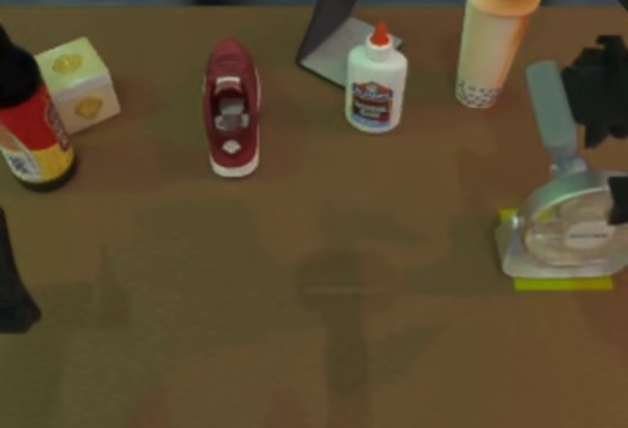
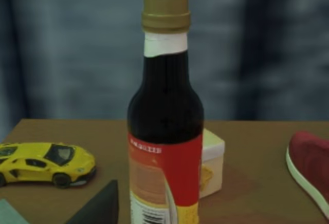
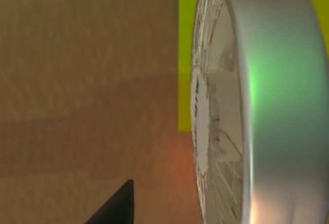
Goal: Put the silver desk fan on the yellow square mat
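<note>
At the table's right edge, silver desk fan [image 1: 569,232] on yellow square mat [image 1: 561,283], grille facing the front, right pincer [image 1: 616,202] state unclear.

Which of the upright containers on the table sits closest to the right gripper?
The bubble tea cup with the straw, beside the right gripper. The glue bottle stands mid-table; the sauce bottle is at the far left.
</note>
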Action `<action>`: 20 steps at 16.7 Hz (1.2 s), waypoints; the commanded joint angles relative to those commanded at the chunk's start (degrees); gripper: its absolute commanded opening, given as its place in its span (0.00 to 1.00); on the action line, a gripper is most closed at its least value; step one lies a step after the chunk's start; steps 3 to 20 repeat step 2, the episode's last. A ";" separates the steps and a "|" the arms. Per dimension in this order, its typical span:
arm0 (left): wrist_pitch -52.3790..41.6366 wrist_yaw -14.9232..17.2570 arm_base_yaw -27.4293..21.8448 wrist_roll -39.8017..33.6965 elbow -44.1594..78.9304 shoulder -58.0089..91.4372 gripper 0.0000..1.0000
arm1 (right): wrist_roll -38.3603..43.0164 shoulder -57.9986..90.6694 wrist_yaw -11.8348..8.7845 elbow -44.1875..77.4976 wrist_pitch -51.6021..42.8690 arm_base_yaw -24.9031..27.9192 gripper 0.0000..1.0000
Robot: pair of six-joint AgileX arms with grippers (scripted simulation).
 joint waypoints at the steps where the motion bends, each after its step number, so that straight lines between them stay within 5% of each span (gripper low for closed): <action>1: 0.00 0.00 0.00 0.00 0.00 0.00 1.00 | 0.00 0.00 0.00 0.00 0.00 0.00 1.00; 20: 0.00 0.00 0.00 0.00 0.00 0.00 1.00 | 0.00 0.00 0.00 0.00 0.00 0.00 1.00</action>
